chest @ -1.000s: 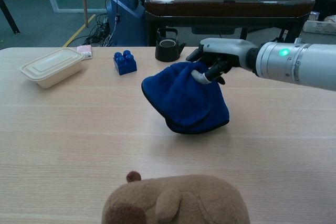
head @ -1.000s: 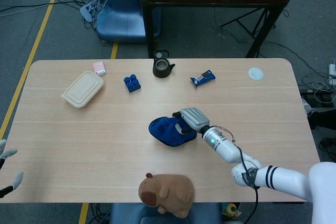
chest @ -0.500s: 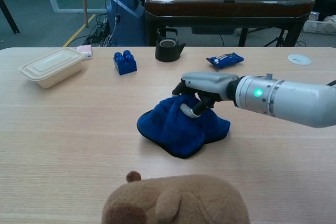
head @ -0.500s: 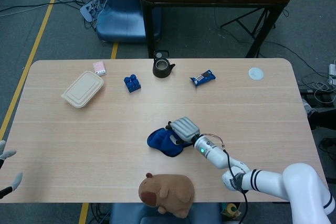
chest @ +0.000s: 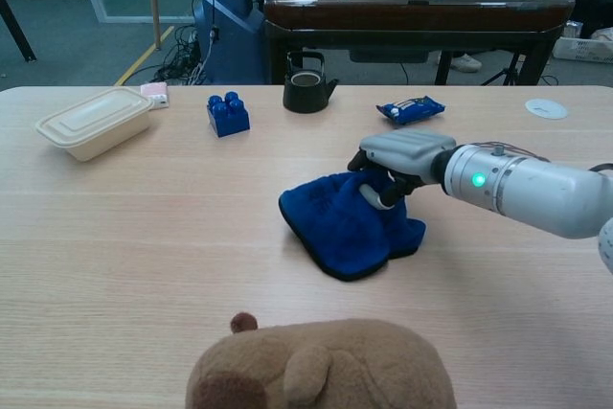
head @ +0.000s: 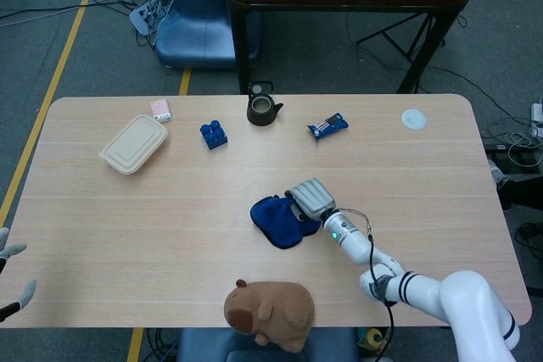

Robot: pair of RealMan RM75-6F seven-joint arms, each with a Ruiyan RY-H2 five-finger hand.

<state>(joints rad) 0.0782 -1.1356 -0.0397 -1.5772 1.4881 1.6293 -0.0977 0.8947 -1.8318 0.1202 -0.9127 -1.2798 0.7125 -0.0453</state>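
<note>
Under the fingers [chest: 381, 195] of the smooth grey plastic right hand [chest: 397, 162] lies a fuzzy matt blue cloth [chest: 347, 224]; beneath it, pale matt wood-grain table [chest: 144, 237]; nearer, a brown plush toy [chest: 321, 366].

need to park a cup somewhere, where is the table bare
Bare wood lies left of the blue cloth, between the food box and the plush, and on the right side below the white disc. The back edge is crowded: blocks, teapot, snack. The right robot hand holds the cloth.
</note>
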